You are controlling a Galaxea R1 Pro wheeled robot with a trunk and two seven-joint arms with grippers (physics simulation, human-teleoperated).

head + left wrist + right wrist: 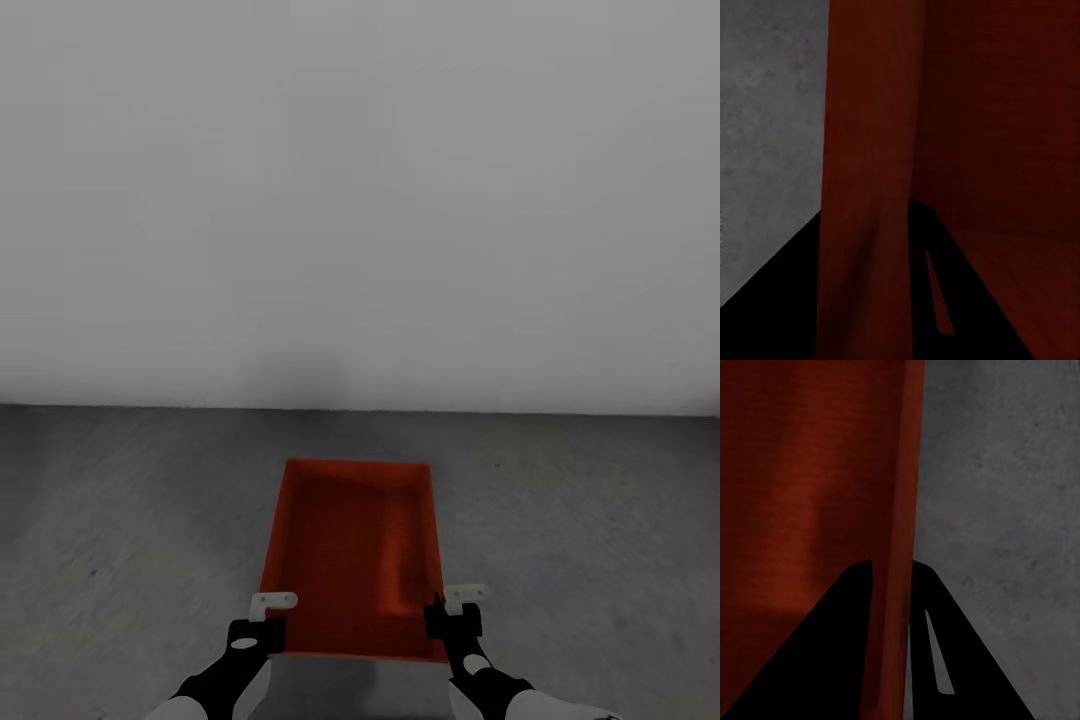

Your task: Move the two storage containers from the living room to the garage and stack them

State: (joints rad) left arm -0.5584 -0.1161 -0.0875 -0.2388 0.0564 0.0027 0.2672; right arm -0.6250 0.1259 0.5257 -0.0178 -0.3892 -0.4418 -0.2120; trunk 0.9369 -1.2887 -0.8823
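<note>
One orange-red open-top storage container (350, 540) lies lengthwise in front of me over the dark grey concrete floor (120, 520) of the garage. Whether it rests on the floor or hangs just above it, I cannot tell. My left gripper (268, 625) grips the near-left corner, shut on the left wall. My right gripper (445, 615) is shut on the right wall at the near-right corner. In the left wrist view the red wall (862, 150) runs between the dark fingers (765, 322). The right wrist view has the thin red wall (896, 472) pinched between both fingers (832, 660).
A plain grey-white wall (360, 200) rises a short way beyond the container's far end. Bare mottled concrete (1005, 472) spreads to the left and right of the container (765, 112).
</note>
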